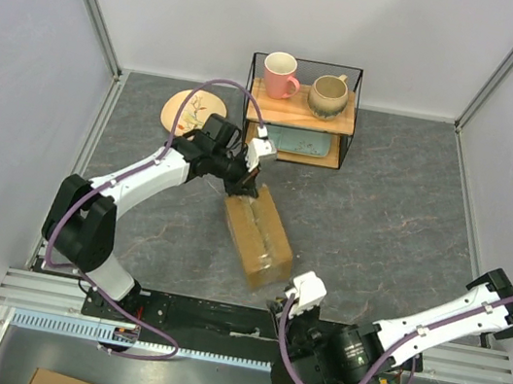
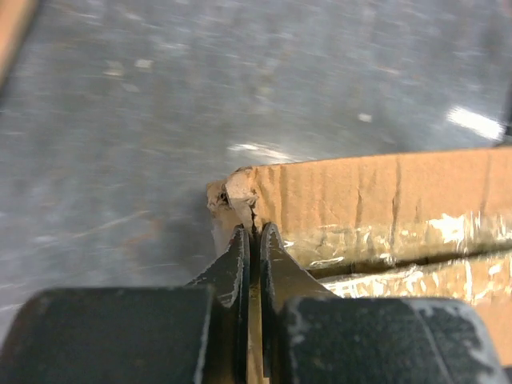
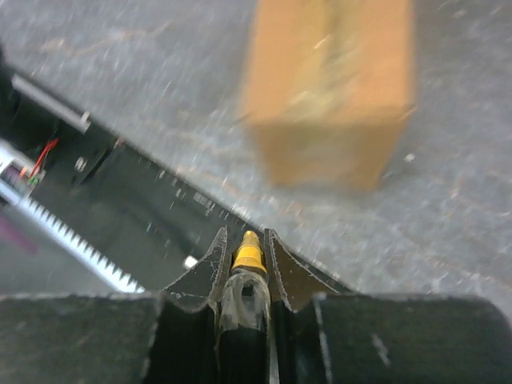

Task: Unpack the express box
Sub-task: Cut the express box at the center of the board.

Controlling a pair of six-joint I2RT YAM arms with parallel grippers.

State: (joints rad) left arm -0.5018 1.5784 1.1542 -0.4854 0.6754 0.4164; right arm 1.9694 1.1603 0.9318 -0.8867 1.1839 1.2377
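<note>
Express box (image 1: 257, 235) lies angled on the desk (image 1: 379, 223), taped seam up. Likely light, stiff cardboard with slick tape (image 2: 400, 240); grip the ends or a flap edge. Left pincer (image 2: 256, 236) together at its torn far corner. Right pincer (image 3: 245, 234) clamped on a yellow-tipped tool (image 3: 249, 256), by the near end.

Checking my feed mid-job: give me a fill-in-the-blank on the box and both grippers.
The left gripper, at a corner of the express box, has its jaws ____. The right gripper holds a tool whose tip is ____. Clear ____ runs along the box's top seam.
Missing: shut; yellow; tape.
</note>
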